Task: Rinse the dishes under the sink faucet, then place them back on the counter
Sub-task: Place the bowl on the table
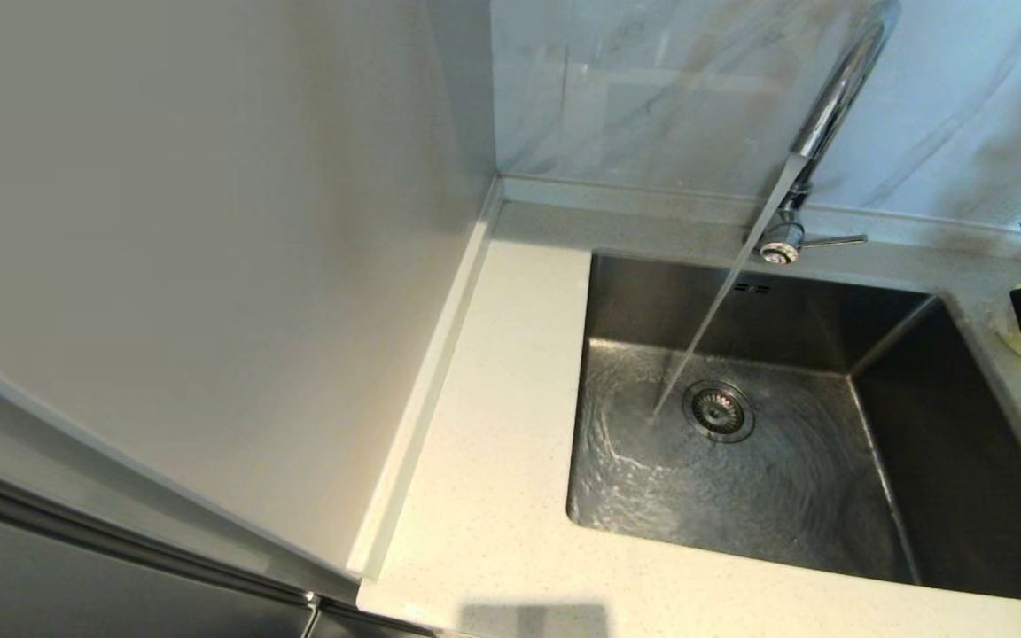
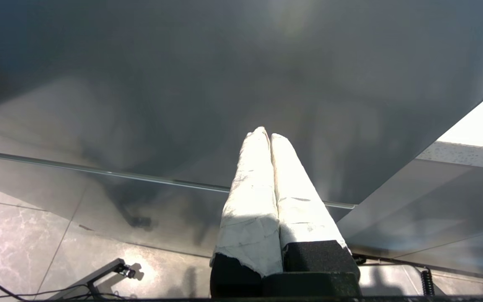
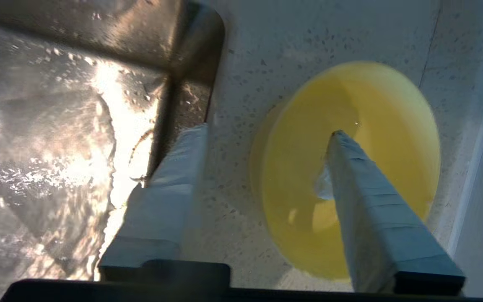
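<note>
speckled counter [image 1: 493, 496], yellow bowl [image 3: 350, 167] on it

bowl [image 3: 350, 167]: pale yellow, plain | counter [image 1: 493, 496]: off-white, fine dark speckle | sink [image 1: 741, 496]: brushed grey steel, wet ripple sheen | faucet [image 1: 830, 106]: chrome | wall tiles [image 1: 652, 89]: pale marble, grey veins | right gripper [image 3: 268, 132] fingers [image 3: 375, 209]: pale wrap | left gripper [image 2: 266, 135] fingers [image 2: 250, 201]: white wrap

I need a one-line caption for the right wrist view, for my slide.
Right gripper open over the yellow bowl on the counter, beside the wet sink.
</note>
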